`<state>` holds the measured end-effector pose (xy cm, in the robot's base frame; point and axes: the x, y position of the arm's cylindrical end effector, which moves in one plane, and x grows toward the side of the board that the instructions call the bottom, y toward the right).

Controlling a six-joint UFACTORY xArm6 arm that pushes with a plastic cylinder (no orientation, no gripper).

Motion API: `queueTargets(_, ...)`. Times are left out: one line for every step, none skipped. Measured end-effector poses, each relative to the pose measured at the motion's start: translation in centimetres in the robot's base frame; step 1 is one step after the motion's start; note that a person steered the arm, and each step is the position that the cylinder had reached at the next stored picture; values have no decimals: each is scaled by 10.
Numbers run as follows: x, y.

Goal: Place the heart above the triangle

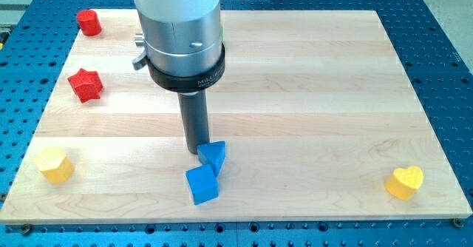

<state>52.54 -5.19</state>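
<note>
Pale wooden board (295, 69) lies on a blue perforated table (443, 40) and carries several small blocks. My tip (196, 152), the lower end of a straight dark rod under a grey cylindrical arm housing (181, 25), stands at the view's bottom centre, touching or just short of the upper left edge of the blue triangle (213, 157). This arm carries no claw, so nothing is grasped; the rod is the only contact point. Just below the triangle, and touching it at one corner, sits a blue cube (202, 185). The yellow heart (405, 182) rests near the board's bottom right corner, well apart from the triangle and from my tip, at about the same height in the view as the cube, so it lies lower than the triangle. A yellow block (55, 165), apparently hexagonal, sits near the bottom left corner. A red star (86, 84) lies at the view's left edge, and a second red block (89, 22), its shape unclear, sits near the top left corner. All blocks lie flat on the board.
</note>
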Motion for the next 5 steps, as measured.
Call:
queueTargets(-15,27)
queueTargets(-36,118)
queueTargets(-35,259)
queueTargets(13,360)
queueTargets(87,362)
